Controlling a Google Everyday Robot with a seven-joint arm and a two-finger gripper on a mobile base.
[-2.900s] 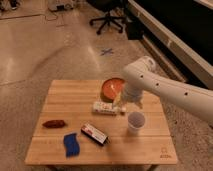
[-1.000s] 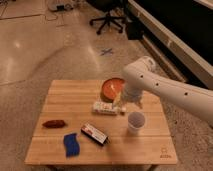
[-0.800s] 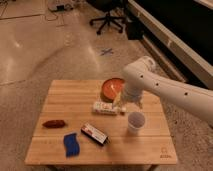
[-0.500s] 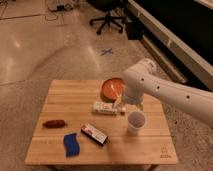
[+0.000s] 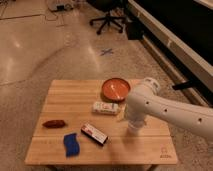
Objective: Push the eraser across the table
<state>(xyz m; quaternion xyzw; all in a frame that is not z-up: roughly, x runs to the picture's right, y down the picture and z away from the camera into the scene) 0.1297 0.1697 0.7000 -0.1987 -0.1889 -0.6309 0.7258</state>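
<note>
- Speckled floor surrounds the table (image 5: 150, 150), a light wooden top; an office chair (image 5: 107, 17) stands well behind it, and a blue cross mark (image 5: 106, 51) lies on the floor between them.
- The eraser (image 5: 94, 133), black with a red-and-white label, lies flat near the front edge, left of centre, just beside the blue pad (image 5: 71, 144).
- 1 white arm (image 5: 170, 112) reaches in from the right; the gripper (image 5: 132, 126) sits at its lower end over the table's right-middle, apart from the eraser. It is open.
- A white bottle (image 5: 106, 107) lies mid-table, an orange bowl (image 5: 116, 89) behind it, and a red-brown object (image 5: 53, 123) at the left.
</note>
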